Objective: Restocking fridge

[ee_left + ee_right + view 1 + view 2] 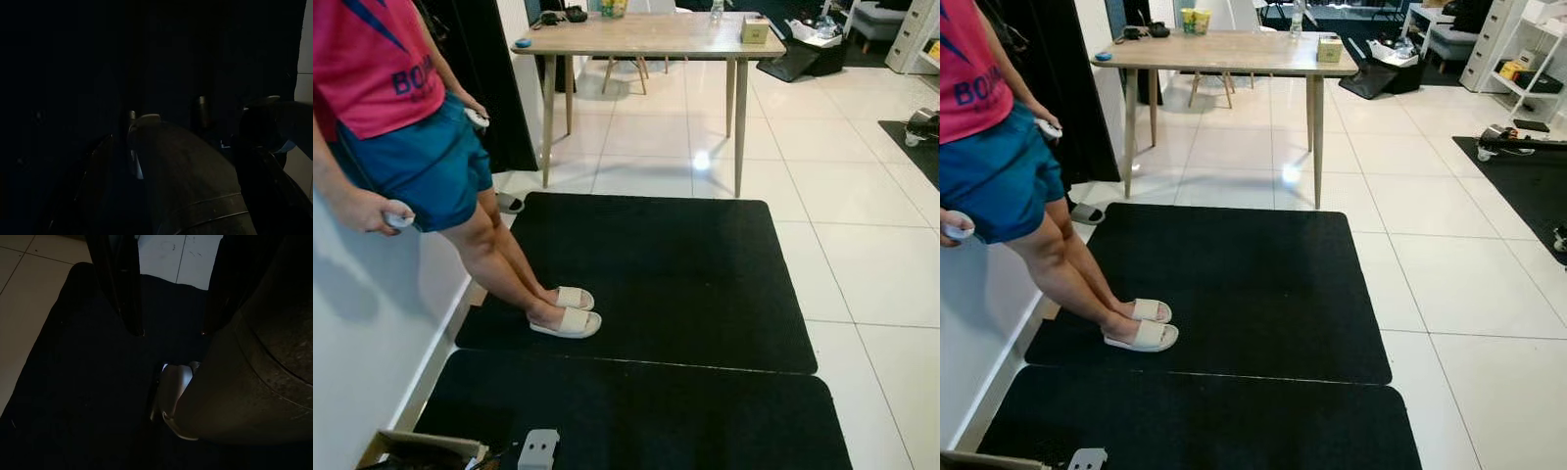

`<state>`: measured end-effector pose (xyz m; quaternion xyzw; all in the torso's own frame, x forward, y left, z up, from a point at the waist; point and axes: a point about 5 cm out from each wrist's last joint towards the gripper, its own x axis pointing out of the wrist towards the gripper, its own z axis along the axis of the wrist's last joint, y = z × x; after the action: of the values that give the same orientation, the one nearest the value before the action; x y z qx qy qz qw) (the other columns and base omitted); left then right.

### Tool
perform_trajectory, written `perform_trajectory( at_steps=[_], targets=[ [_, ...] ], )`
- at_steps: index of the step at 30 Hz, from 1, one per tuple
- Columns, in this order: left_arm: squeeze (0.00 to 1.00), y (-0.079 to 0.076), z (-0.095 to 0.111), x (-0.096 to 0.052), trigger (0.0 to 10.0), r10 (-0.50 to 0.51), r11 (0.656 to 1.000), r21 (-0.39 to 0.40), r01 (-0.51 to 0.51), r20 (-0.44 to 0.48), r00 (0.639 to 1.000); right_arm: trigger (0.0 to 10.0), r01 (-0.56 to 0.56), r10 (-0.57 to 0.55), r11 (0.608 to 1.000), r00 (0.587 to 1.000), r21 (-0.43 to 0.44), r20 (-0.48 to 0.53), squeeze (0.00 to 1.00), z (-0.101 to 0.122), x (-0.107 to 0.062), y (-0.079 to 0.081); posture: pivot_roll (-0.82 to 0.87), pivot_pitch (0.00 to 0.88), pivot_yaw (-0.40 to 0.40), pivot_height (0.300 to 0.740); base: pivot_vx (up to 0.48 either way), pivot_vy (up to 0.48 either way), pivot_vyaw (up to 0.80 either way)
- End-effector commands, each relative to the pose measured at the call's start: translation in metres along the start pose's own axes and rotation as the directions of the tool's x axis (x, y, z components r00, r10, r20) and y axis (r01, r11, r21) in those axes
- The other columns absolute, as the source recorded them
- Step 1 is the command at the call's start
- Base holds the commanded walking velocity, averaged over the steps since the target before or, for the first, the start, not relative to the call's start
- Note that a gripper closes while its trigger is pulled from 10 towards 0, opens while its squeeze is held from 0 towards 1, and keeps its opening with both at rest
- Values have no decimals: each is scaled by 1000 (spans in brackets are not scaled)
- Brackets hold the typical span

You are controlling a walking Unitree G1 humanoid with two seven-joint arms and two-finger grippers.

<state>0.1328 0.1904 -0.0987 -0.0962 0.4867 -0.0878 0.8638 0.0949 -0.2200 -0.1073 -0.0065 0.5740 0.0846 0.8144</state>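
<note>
A brown cardboard box (pixel 419 446) sits at the near left, cut off by the frame edge. Its top is open, with a pale flap edge showing, and its dark contents cannot be made out. It rests at the left end of the nearer black mat (pixel 646 416), just beside the white wall (pixel 362 333). Well apart from it, on the wooden table (pixel 1224 54), stand a clear bottle (pixel 1298 18), yellow packs (pixel 1195 20) and a small beige carton (pixel 1330 49), all upright.
</note>
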Motion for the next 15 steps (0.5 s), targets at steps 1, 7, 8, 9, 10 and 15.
perform_trajectory(
  at_steps=[1,7,8,9,10,15],
  targets=[
    [0,0,-3,-1,10000,-6,1000,17,6,-14,1000,10000,4,-4,1000,1000,-7,-7,0,-2,-1,-2,-1,0,-16,740,277,0,0],
    [0,-1,-3,0,10000,-10,1000,12,10,-10,1000,10000,9,-9,1000,1000,-10,-6,0,-1,-2,-5,-9,0,-15,740,293,0,0],
    [0,-2,-3,0,10000,-12,1000,12,12,-10,1000,10000,12,-12,1000,1000,-10,-5,0,0,-2,-6,-11,0,-13,740,315,0,0],
    [0,-2,-3,0,10000,-13,1000,11,13,-9,1000,10000,14,-14,1000,1000,-10,-5,0,0,-2,-6,-11,0,-13,740,315,0,0],
    [0,-2,-3,0,10000,-13,1000,11,13,-9,1000,10000,14,-14,1000,1000,-10,-5,0,0,-2,-6,-11,0,-13,740,315,0,0],
    [0,-3,-4,0,10000,-18,1000,10,18,-12,1000,10000,17,-17,1000,1000,2,-6,0,0,-2,-5,-17,0,-6,740,317,0,0]
  ],
)
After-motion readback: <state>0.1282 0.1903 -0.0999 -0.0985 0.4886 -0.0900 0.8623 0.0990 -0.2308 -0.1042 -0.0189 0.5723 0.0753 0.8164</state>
